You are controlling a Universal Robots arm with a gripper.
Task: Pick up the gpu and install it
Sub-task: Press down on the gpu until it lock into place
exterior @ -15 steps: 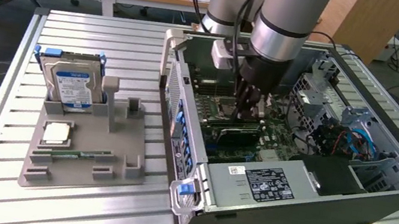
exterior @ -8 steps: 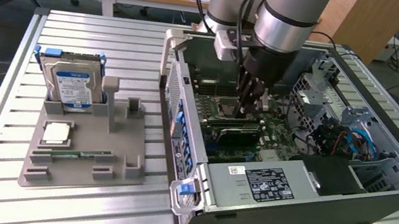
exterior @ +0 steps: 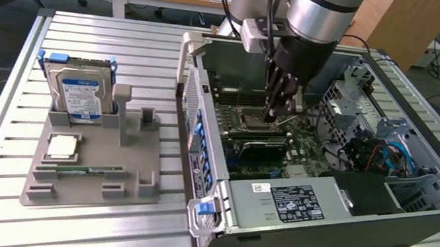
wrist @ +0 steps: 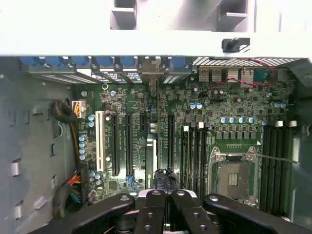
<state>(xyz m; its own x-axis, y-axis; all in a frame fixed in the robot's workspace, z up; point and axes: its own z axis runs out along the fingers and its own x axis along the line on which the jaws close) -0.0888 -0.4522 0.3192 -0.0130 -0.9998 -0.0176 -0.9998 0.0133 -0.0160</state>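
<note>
The gpu is a thin dark card standing on edge in a motherboard slot. Its narrow metal bracket meets the rear wall of the open computer case. In the exterior view the gpu is a dark bar low on the board. My gripper hangs inside the case a little above that card, fingers shut. In the wrist view my gripper sits close over the card's end farthest from the bracket. Nothing shows between the fingers, and I cannot tell whether they touch the card.
The empty processor socket and memory slots lie beside the card. Drive cages and blue cables fill the case's right in the exterior view. Outside, a grey fixture holds a blue-labelled hard drive, a processor and a memory stick.
</note>
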